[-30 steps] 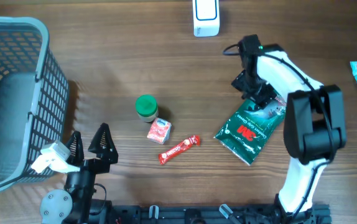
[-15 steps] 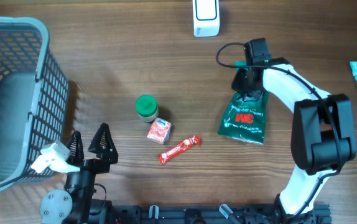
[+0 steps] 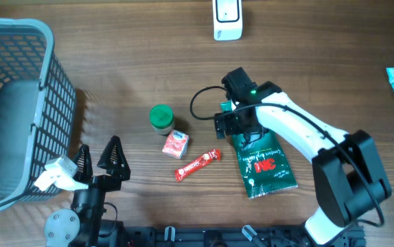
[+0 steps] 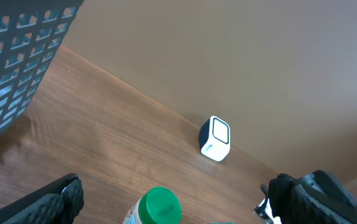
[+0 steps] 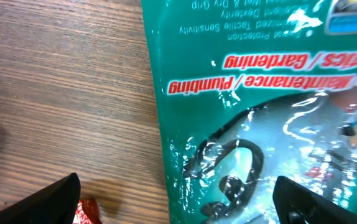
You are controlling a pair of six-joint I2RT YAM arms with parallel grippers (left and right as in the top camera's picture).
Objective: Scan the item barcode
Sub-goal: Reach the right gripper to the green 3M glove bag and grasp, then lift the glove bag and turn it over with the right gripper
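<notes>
Wooden table [image 3: 114,68]; right gripper [image 3: 238,127] jaws spread above green packet [image 3: 269,165]; left gripper [image 3: 97,147] spread; pinch packet edge squarely, face barcode toward scanner [image 3: 227,19].

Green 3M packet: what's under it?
Only the wooden table shows around the green 3M packet, which lies flat, printed face up. Its underside is hidden, and the open right gripper above covers its top edge in the overhead view.

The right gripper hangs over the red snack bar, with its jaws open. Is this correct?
Not quite. The right gripper hangs over the green packet, not over the red snack bar, which lies apart from it. Its jaws are open, as you say. The overhead view shows it.
</notes>
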